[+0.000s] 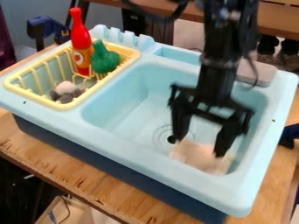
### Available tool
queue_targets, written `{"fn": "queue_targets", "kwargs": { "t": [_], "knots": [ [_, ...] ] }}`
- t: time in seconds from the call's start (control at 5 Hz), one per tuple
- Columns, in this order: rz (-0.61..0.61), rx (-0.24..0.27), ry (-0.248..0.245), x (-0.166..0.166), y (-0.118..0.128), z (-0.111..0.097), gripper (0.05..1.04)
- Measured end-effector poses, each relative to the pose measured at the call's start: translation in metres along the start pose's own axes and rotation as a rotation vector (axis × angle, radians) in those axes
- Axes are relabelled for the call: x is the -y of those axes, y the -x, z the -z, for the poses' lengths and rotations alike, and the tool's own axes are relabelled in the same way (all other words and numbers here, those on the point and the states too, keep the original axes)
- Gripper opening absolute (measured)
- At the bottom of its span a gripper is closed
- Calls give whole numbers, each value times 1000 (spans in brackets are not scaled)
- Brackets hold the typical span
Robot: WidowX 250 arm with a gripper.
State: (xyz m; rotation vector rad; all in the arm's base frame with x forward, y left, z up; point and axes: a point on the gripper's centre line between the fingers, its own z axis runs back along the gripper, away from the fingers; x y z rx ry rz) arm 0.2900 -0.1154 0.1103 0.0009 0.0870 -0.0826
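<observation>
The black claw (197, 146) hangs down over the right half of the frame, inside the basin of the pale blue sink (111, 122). Its two fingers stand wide apart, and I see nothing gripped between them. Right by the fingertips, on the basin floor toward the lower right, lies a flat, pale beige thing (200, 158), perhaps a cloth, though it is too blurred to be sure. It lies mostly below the tips in the frame, its longer side slanting down to the right, much in line with the spread of the fingers. Whether they touch it, I can't tell.

The drain (163, 136) is just beside the left-hand finger in the frame. At the upper left, a yellow rack (51, 104) holds an upright red bottle (81, 39), a green thing (105, 60) with a narrow neck, and some small grey and whitish pieces (66, 89). The sink sits on a wooden counter (88, 183).
</observation>
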Motion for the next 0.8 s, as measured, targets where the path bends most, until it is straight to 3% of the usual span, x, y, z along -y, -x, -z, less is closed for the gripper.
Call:
{"fn": "queue_targets", "kwargs": {
  "t": [0.2,0.4,0.8],
  "knots": [
    [3,111,8,-6,-26,-33,1000],
    [18,132,-10,-14,-32,-51,1000],
    [65,27,-4,-16,18,-84,1001]
  ]
}}
